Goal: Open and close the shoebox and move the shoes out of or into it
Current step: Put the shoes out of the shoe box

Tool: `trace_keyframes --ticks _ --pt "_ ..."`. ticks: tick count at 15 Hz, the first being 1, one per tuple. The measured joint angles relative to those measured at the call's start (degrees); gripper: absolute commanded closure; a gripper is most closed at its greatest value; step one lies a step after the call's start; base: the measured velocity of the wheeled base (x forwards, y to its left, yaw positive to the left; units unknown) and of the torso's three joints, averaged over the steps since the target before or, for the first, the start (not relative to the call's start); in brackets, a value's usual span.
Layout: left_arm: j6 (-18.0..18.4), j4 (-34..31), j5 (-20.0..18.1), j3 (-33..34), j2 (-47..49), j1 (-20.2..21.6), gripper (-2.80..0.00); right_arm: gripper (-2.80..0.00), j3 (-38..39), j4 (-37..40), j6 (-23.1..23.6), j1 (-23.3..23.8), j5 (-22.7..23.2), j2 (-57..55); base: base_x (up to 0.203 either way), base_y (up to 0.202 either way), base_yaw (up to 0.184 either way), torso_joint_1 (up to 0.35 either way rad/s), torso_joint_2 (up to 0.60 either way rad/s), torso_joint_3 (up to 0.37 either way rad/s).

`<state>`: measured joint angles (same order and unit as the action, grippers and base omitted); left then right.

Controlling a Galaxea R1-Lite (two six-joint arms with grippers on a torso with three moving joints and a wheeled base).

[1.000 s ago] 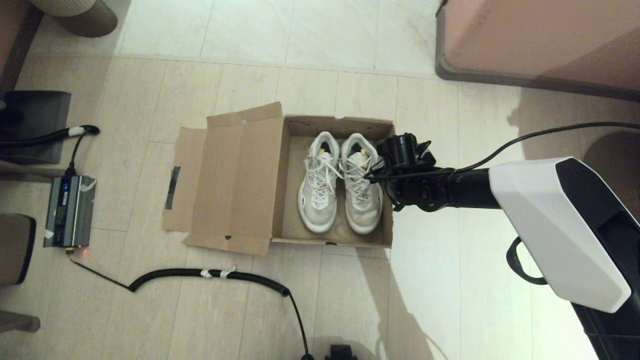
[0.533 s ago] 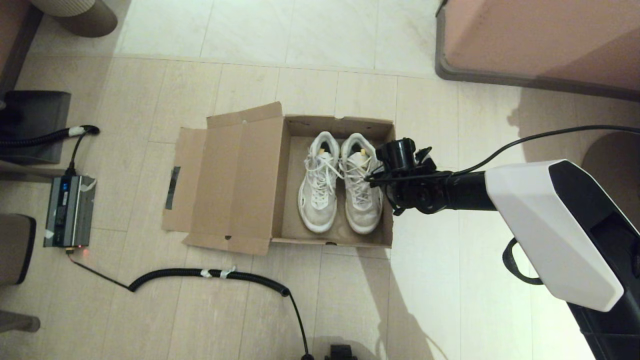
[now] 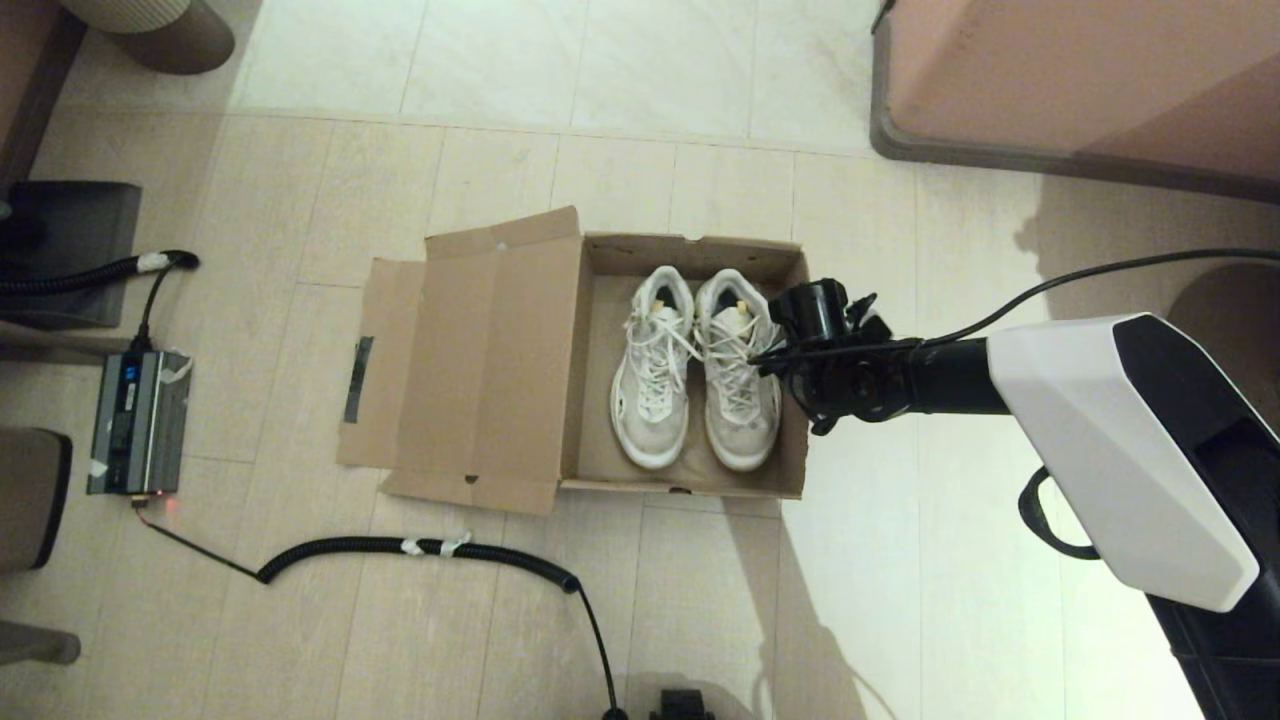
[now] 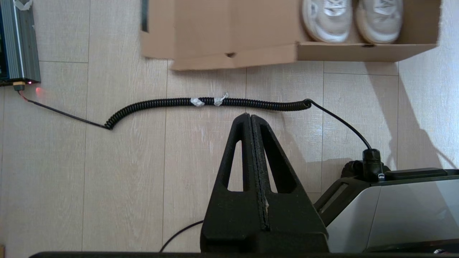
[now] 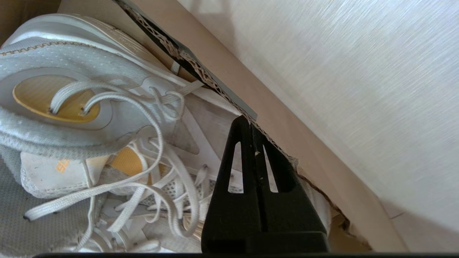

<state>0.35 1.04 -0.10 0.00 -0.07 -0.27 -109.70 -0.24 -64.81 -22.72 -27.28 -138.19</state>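
Fingers of the right gripper [image 5: 251,123] are pressed together, tips against the right-hand wall of the shoebox [image 5: 222,87]; whether they pinch the cardboard edge or only press on it, I cannot tell. Just inside that wall, beside the fingers, the shoes [image 3: 697,365] sit side by side on the box floor, laces loose and lying close under the fingertips. Beyond them, the lid [image 3: 470,365] lies folded flat on the floor [image 3: 500,620]. Down by the robot's base, the left gripper [image 4: 251,122] hangs parked with its fingers closed on nothing, well short of the box. My worry is the torn, ragged cardboard near the tips: a harder pull could rip it further or drag the whole box sideways, and a loose lace could snag on the fingers.
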Motion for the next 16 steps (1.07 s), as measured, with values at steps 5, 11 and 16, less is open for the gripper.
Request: trace_keyframes --ticks 5,11,16 --pt "0.00 0.00 0.00 0.00 0.00 0.00 0.00 0.00 4.32 -0.06 1.39 2.90 0.05 2.51 0.000 0.000 0.000 0.000 0.00 0.000" --pt "-0.02 0.00 0.00 0.00 0.00 0.02 0.00 0.00 7.47 -0.17 3.52 6.74 0.99 5.64 0.000 0.000 0.000 0.000 0.00 0.000" --pt "0.00 0.00 0.00 0.00 0.00 0.00 0.00 0.00 6.43 -0.38 13.87 2.54 4.26 8.90 0.000 0.000 0.000 0.000 0.00 0.000"
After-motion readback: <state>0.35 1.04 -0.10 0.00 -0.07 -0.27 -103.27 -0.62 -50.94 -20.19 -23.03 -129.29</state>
